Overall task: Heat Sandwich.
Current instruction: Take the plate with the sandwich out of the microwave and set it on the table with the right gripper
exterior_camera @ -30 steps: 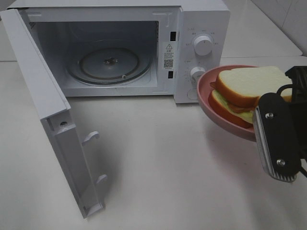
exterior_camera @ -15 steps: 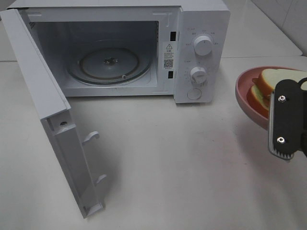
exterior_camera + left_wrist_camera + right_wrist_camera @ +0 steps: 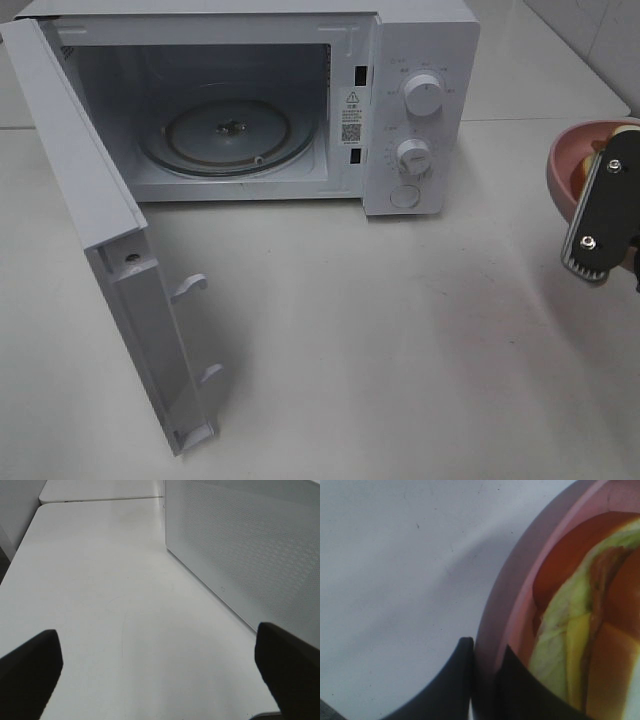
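Observation:
The sandwich (image 3: 570, 645) lies on a round pink plate (image 3: 510, 595); its green lettuce and yellow filling fill the right wrist view. My right gripper (image 3: 485, 680) is shut on the plate's rim, one finger on each side. In the high view that gripper (image 3: 598, 220) holds the pink plate (image 3: 570, 160) at the far right edge, above the table, and only a sliver of the sandwich (image 3: 584, 172) shows there. The microwave (image 3: 420, 110) stands at the back with its door (image 3: 110, 230) swung wide open. My left gripper (image 3: 160, 675) is open over bare table.
A glass turntable (image 3: 228, 135) sits in the empty microwave cavity. The open door juts toward the table's front left. Two knobs (image 3: 423, 95) are on the control panel. The microwave's perforated door rises beside the left gripper.
My right gripper has carried the plate with the sandwich to the right, away from the microwave front and toward the view's edge. The left gripper and the door have not moved.

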Available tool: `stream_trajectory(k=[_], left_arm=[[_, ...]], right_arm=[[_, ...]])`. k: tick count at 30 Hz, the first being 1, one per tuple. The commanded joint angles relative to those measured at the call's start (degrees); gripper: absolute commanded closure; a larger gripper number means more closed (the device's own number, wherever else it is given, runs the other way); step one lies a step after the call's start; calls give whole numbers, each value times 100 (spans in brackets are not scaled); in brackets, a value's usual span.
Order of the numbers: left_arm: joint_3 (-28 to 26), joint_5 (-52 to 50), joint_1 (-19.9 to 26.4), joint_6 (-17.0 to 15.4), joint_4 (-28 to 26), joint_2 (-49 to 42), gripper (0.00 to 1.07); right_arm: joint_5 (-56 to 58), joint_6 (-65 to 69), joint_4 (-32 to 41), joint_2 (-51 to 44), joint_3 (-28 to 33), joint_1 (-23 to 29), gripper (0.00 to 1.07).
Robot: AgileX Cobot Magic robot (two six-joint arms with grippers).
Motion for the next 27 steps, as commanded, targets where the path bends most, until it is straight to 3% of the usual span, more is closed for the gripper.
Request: stream_trajectory(k=[1, 17, 27], left_arm=[[23, -40, 6, -29, -11, -126, 4], [23, -40, 6, -29, -11, -126, 4], [23, -40, 6, -29, -11, -126, 4]], right_arm=[[29, 619, -418, 46, -29, -23, 104], [-17, 2114, -951, 1295, -46, -23, 105], [-6, 2853, -985, 2246, -579, -40, 105]])
